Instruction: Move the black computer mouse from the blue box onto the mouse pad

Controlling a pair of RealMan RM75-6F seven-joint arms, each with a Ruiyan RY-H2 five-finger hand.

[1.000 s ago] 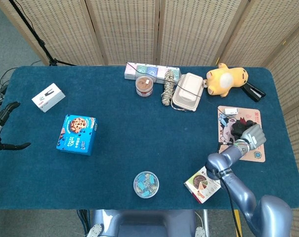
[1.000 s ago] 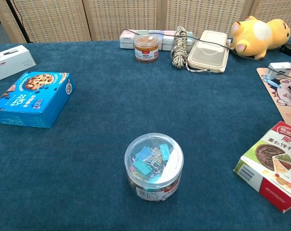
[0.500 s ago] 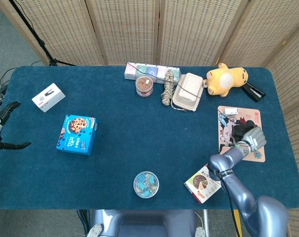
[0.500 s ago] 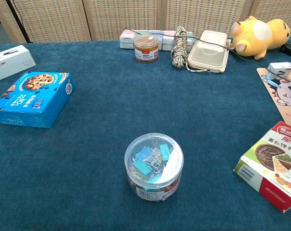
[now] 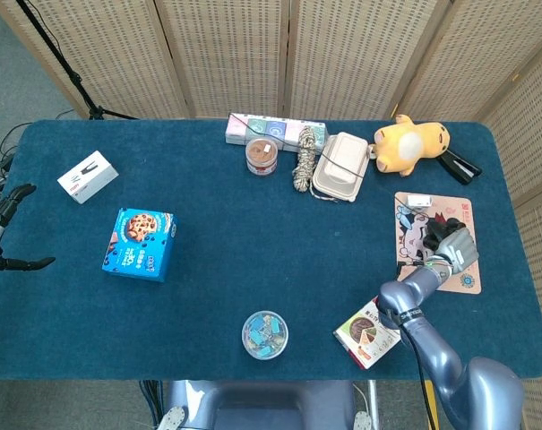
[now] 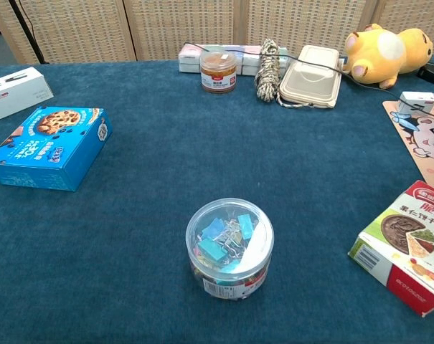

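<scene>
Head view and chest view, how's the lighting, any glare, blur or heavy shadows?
Head view: even, diffuse light, soft short shadows under the blue box; the right robot hand over the mouse pad is clearly visible. Chest view: sharp throughout, a mild sheen on the clear tub's lid, and the mouse pad is cut off by the right frame edge.

My head view looks steeply down from high above, taking in the whole desk (image 5: 253, 260) to the folding screen. My chest view sits low and near, facing across. Both share the blue box (image 5: 140, 245) (image 6: 46, 147), clip tub (image 5: 265, 334) (image 6: 229, 248) and plush toy (image 5: 410, 144) (image 6: 381, 50).
</scene>
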